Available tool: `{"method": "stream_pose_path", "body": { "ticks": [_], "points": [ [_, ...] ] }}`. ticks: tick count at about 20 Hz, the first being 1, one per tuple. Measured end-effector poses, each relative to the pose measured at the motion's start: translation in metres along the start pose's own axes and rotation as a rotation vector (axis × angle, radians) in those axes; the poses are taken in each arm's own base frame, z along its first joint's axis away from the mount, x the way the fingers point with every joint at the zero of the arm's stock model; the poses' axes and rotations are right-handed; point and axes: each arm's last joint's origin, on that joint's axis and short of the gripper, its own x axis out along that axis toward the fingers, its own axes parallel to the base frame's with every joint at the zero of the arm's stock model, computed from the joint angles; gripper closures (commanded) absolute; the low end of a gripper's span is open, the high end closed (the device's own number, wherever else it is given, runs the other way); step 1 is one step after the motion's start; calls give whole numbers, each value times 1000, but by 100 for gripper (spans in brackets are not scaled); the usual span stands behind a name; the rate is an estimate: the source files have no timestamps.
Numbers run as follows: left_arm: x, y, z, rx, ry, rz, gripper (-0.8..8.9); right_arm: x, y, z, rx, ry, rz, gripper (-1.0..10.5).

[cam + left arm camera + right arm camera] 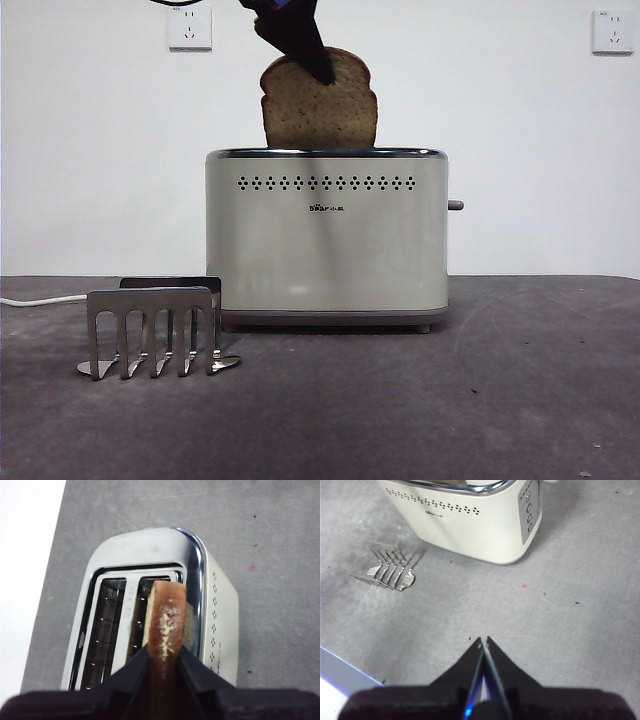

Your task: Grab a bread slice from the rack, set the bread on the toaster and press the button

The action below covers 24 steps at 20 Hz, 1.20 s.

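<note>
- Left hand (165, 655) is clamped on the slice of bread (320, 105), gripping it by its crusty top edge; in the front view this hand comes down from above onto the slice's upper left shoulder.
- Bread stands upright with its lower part already inside the toaster (326, 235), in the slot nearer the perforated side; most of the slice shows above the chrome rim.
- Risk of jamming: in the left wrist view the slice (167, 625) looks close to the slot's edge and the chrome rim, so if it goes down slightly off line, a corner may catch and the bread could bend or tear.
- Risk of a bad release: letting go this high could leave the slice tilted across the slot instead of seated.
- Risk from the grip itself: the fingers sit high on both faces, but lowering too far may still bring them against the toaster's (150, 615) top.
- Right hand (483, 642) hangs over the bare table (570, 605), its fingers pressed together on nothing, well apart from the toaster (470, 515).
- Button (455, 205) juts from the toaster's right side wall; pushing it while the bread is unseated, or striking it sideways, could shove the toaster.
- Rack (155, 330) stands empty at the near left, clear of the work.
</note>
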Motion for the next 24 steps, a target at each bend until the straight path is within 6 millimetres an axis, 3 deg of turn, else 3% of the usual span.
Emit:
{"method": "stream_pose_path", "body": {
  "ticks": [6, 7, 10, 13, 16, 19, 22, 24],
  "points": [
    [7, 13, 3, 8, -49, 122, 809, 0, 0, 0, 0, 0, 0, 958],
    [7, 15, 3, 7, -56, 141, 786, 0, 0, 0, -1, 0, 0, 958],
    [8, 18, 1, 2, -56, 150, 597, 0, 0, 0, -7, 0, 0, 958],
    [19, 15, -3, -1, -31, 117, 580, 0, 0, 0, -13, 0, 0, 958],
    [25, 13, -5, -4, -14, 101, 491, 0, 0, 0, -16, -1, 0, 958],
    [25, 14, -1, -41, -6, 150, 492, 3, -2, 6, -34, -38, -6, 958],
    [16, 14, 0, -134, 34, 193, 492, 15, -9, 16, -44, -63, -10, 958],
    [-5, 14, 2, -216, 24, 216, 492, 29, -16, 26, -33, -78, -11, 958]
  ]
}}
